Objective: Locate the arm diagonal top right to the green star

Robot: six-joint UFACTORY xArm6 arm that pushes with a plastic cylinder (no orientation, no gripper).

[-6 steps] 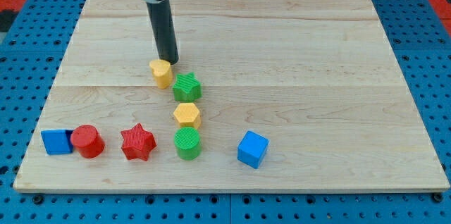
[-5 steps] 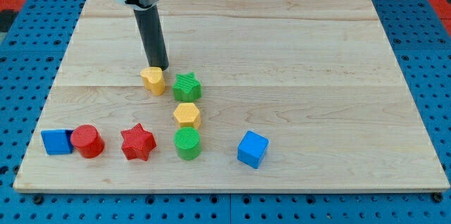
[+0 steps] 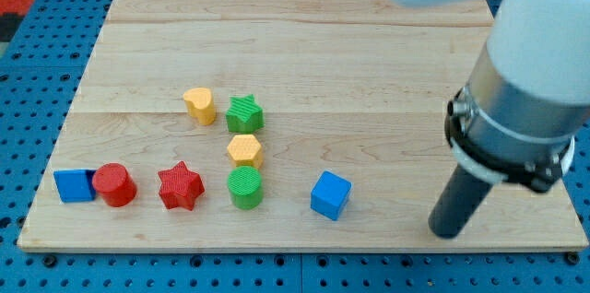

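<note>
The green star (image 3: 244,113) sits left of the board's middle, with a yellow block (image 3: 199,105) just to its left. My tip (image 3: 446,234) rests near the board's bottom right edge, far to the right of and below the green star, to the right of the blue cube (image 3: 330,195).
A yellow hexagon (image 3: 244,151) and a green cylinder (image 3: 245,187) line up below the green star. A red star (image 3: 180,186), a red cylinder (image 3: 114,184) and a blue block (image 3: 74,185) stand along the bottom left. The arm's large body covers the board's right side.
My tip has left the yellow block beside the green star and moved far across to the board's bottom right. The yellow block stays shifted a little to the left.
</note>
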